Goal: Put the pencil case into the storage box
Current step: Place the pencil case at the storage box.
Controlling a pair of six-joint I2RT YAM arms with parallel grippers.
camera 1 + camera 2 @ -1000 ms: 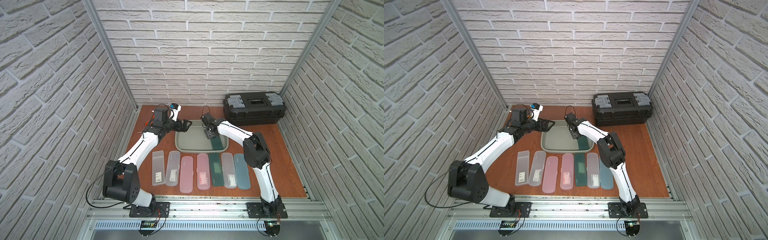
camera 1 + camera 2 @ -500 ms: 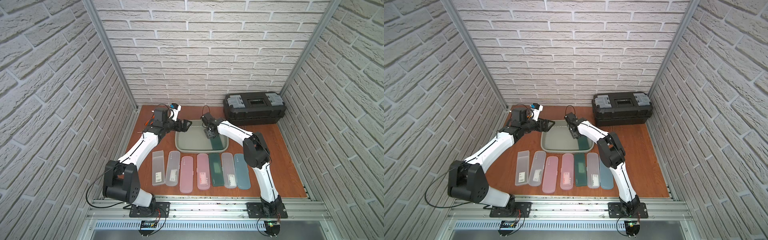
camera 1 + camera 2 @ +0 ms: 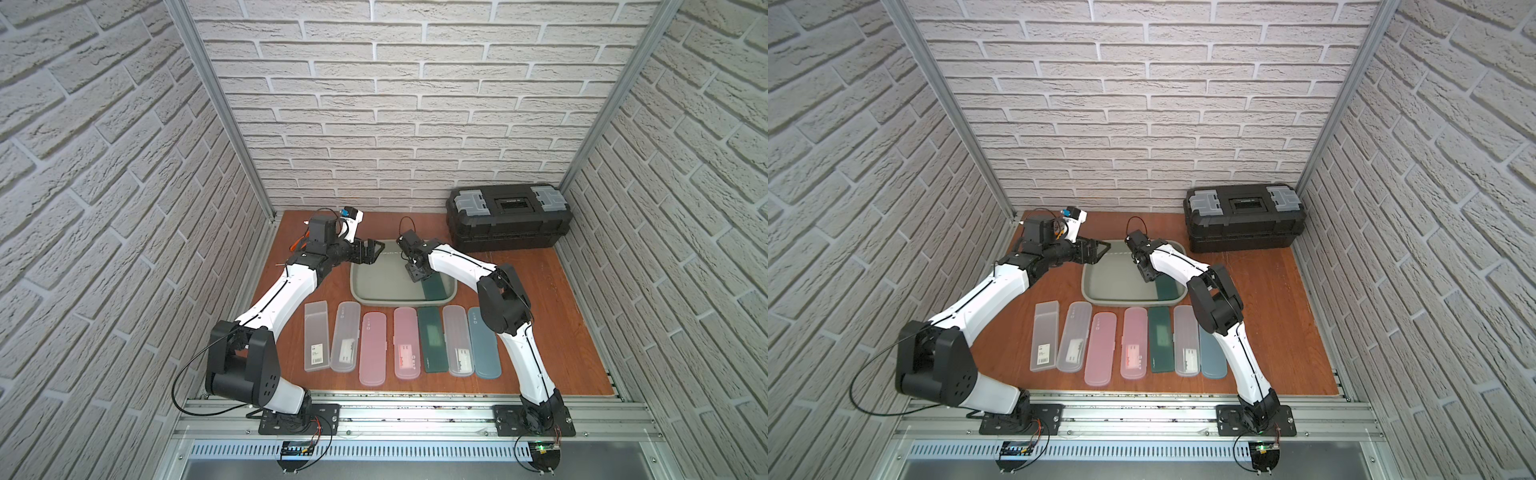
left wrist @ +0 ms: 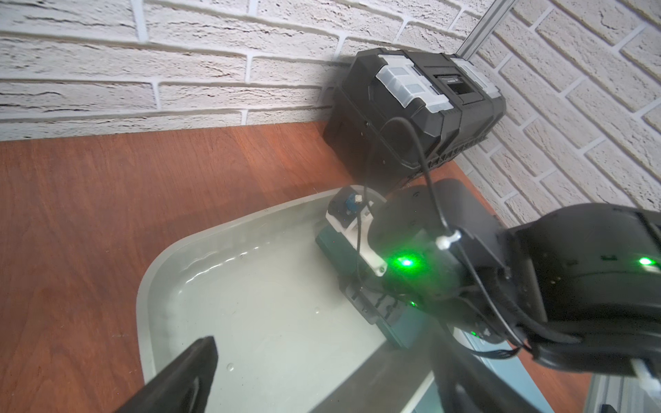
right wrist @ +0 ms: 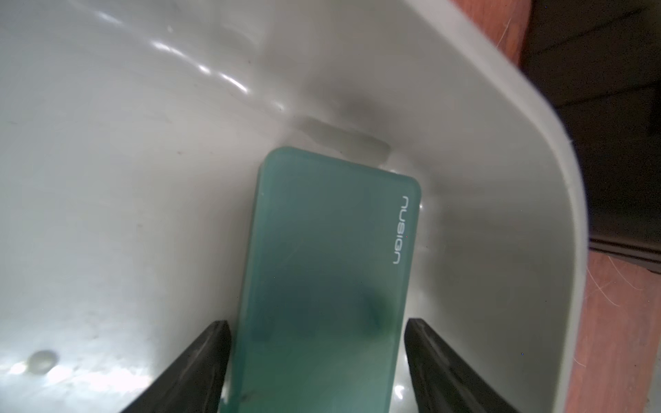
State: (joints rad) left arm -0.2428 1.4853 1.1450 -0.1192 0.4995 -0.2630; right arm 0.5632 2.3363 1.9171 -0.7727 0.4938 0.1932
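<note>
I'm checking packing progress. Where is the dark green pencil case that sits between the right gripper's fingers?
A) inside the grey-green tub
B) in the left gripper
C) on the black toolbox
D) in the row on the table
A: the dark green pencil case lies within the storage box walls, the right gripper closed on its sides.

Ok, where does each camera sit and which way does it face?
Top views: high above the front rail, looking down toward the back wall; left arm and right arm whole.
Left wrist: beside the storage box, facing the black toolbox; shows its open jaws and the right arm.
Right wrist: low in the box, looking along the green pencil case between its jaws.
Shared: both wrist views show that case.
</note>
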